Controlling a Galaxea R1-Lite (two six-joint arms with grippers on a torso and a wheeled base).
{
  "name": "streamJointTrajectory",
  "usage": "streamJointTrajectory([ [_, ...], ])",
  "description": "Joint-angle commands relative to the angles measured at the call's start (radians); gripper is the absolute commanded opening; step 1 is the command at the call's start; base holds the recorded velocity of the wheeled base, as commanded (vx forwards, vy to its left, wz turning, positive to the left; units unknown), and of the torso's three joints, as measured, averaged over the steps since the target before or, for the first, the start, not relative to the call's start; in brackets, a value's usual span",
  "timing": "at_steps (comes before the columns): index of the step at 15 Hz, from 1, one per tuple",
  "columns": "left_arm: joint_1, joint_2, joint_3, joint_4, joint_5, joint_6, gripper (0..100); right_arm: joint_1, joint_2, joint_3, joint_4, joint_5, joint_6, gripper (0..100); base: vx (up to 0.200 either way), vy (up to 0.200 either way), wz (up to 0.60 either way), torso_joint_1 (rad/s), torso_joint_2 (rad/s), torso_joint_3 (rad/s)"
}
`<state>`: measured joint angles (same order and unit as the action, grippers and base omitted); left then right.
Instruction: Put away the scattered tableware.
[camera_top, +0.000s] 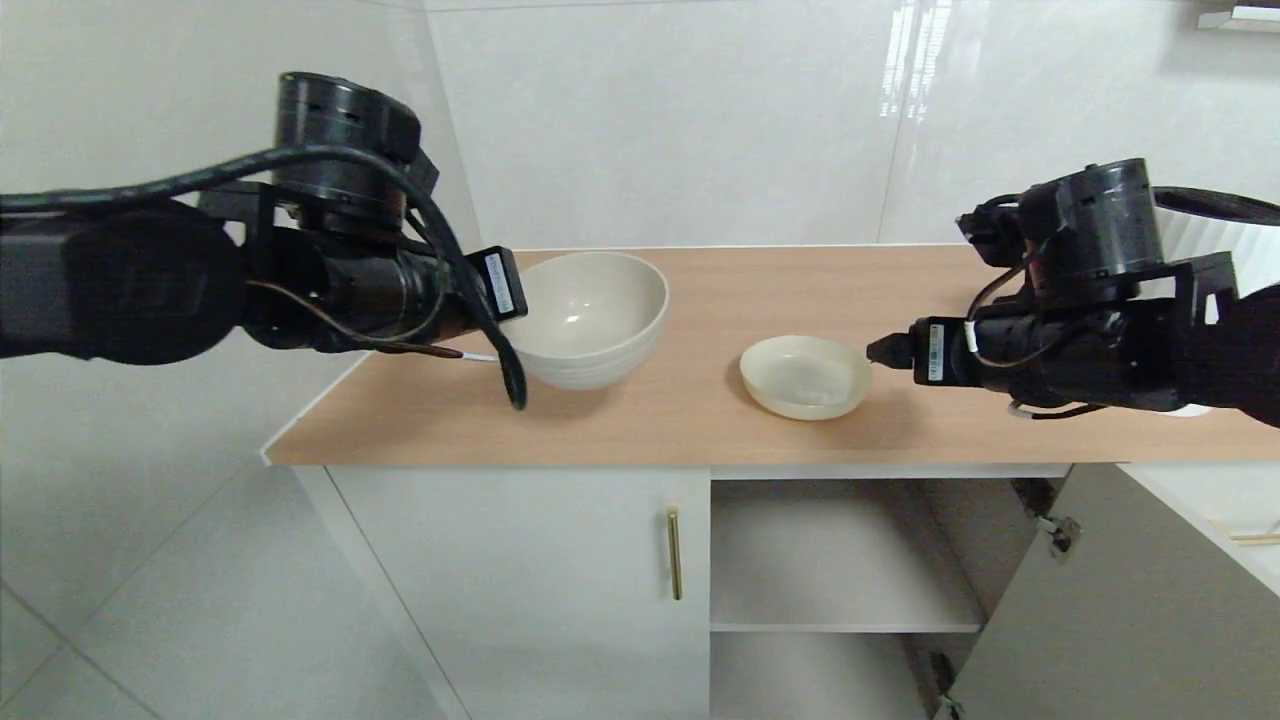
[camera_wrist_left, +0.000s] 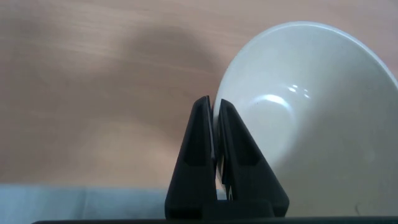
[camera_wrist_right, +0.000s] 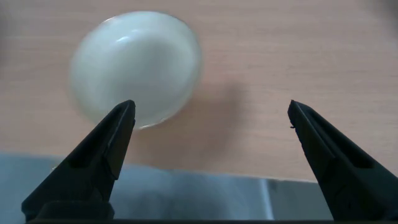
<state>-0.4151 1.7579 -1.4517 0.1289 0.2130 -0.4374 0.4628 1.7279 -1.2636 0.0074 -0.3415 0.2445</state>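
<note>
Left arm extends level from the left, its tool (camera_wrist_left: 216, 107) clenched on the large bowl's (camera_top: 590, 315) left rim. Right arm is level too, its tool (camera_wrist_right: 210, 107) spread wide just right of the small dish (camera_top: 805, 378) on the bench (camera_top: 700, 425).

A deep cream bowl (camera_top: 590, 315) with a ribbed outside is held just above the left end of the wooden countertop (camera_top: 650, 425). A small shallow dish (camera_top: 806, 376), same colour, rests upright near the countertop's middle.

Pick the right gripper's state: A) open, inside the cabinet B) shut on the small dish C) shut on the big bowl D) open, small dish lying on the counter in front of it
D: the right gripper is spread wide and holds nothing, and the small dish sits on the counter just ahead of it.
</note>
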Motion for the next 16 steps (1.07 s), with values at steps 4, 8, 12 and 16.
streamJointTrajectory([
  [4,-0.011,-0.129,0.044,-0.002,-0.021,0.000,0,0.011,0.200,-0.100,0.011,-0.093,0.006,100,0.000,0.000,0.00,0.000,0.00,0.000],
  [8,-0.013,-0.129,0.042,-0.002,-0.023,0.000,0,0.011,0.245,-0.165,0.006,-0.096,0.016,100,0.000,0.000,0.00,0.000,0.00,0.000],
  [12,-0.014,-0.127,0.040,-0.005,-0.023,0.000,0,0.008,0.279,-0.197,0.006,-0.096,0.032,0,0.000,0.000,0.00,0.000,0.00,0.000],
  [16,-0.014,-0.127,0.039,-0.005,-0.023,0.000,0,0.005,0.305,-0.203,0.006,-0.094,0.032,0,0.000,0.000,0.00,0.000,0.00,0.000],
])
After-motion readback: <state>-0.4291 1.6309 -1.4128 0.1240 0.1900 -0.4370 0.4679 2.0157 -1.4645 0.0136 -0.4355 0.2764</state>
